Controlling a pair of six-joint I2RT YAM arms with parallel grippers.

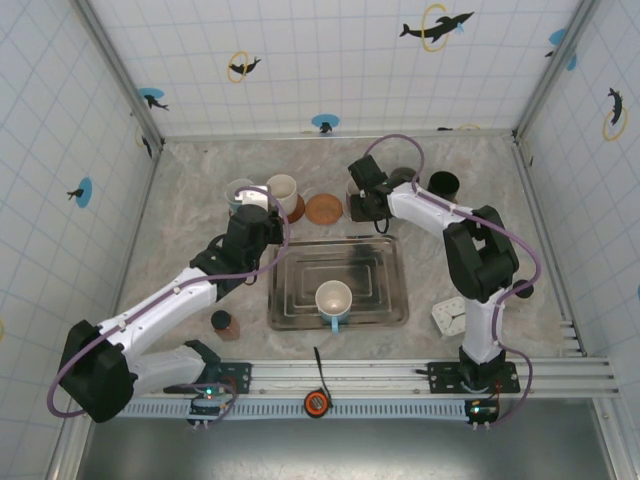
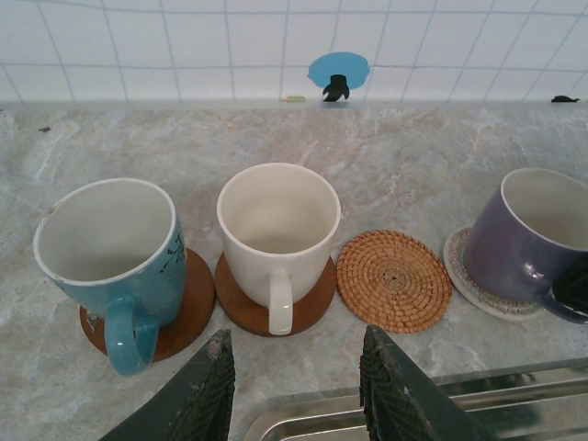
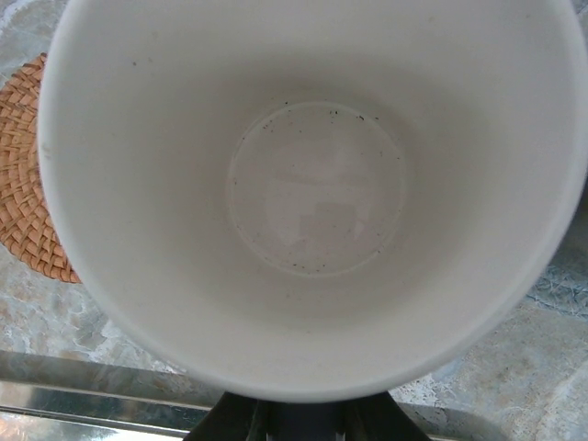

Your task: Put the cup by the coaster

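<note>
A purple cup [image 2: 533, 241] with a white inside [image 3: 312, 193] is over a pale round coaster [image 2: 462, 273]; I cannot tell whether it rests on it. My right gripper [image 1: 358, 204] is shut on the cup's near side, and its jaws [image 3: 308, 415] are mostly hidden under the rim. An empty woven coaster [image 2: 393, 279] [image 1: 324, 209] [image 3: 23, 175] lies just left of the cup. My left gripper [image 2: 294, 347] [image 1: 249, 213] hangs open with nothing in it, in front of a cream cup [image 2: 278, 230] on a brown coaster.
A blue cup [image 2: 115, 253] stands on a brown coaster at the far left. The steel tray [image 1: 290, 305] holds a white and blue cup [image 1: 333, 298]. A black cup [image 1: 443, 184] stands at the back right, a small brown cup [image 1: 224, 324] left of the tray, and a white square object [image 1: 450, 317] right of it.
</note>
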